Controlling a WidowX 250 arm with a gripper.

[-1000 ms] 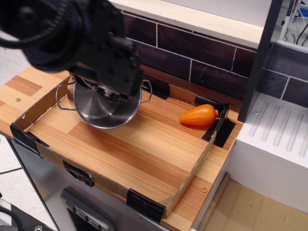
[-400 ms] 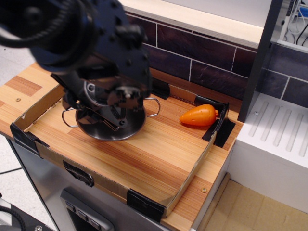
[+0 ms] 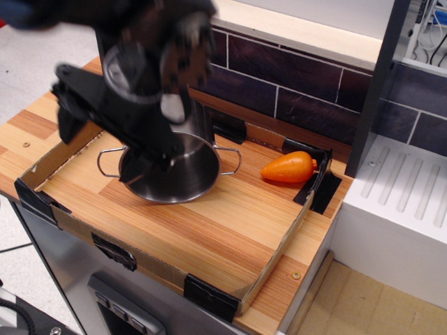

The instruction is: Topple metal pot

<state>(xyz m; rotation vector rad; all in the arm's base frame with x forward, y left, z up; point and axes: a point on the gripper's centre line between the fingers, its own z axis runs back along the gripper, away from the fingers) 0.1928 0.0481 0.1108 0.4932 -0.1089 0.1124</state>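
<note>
The metal pot (image 3: 183, 174) is shiny steel with a thin wire loop handle on each side. It lies on its side at the back left of the wooden tray floor, with its open mouth showing towards the camera. My gripper (image 3: 148, 162) is black and motion-blurred. It hangs over the pot's left half, and a dark part reaches down at or inside the pot's left rim. The blur and the arm's body hide the fingers, so I cannot tell whether they are open or shut. The arm covers the pot's back left wall.
An orange carrot-shaped thing (image 3: 288, 167) lies at the tray's back right corner. A low cardboard wall (image 3: 276, 255) with black tape corners rings the wooden floor. A dark tiled wall (image 3: 293, 77) runs behind. A white ribbed unit (image 3: 398, 202) and a dark post (image 3: 377, 77) stand at the right.
The arm has swung and turned over the pot, and its body now sits higher and further left. The pot has shifted a little to the right, and more of its inside shows.
</note>
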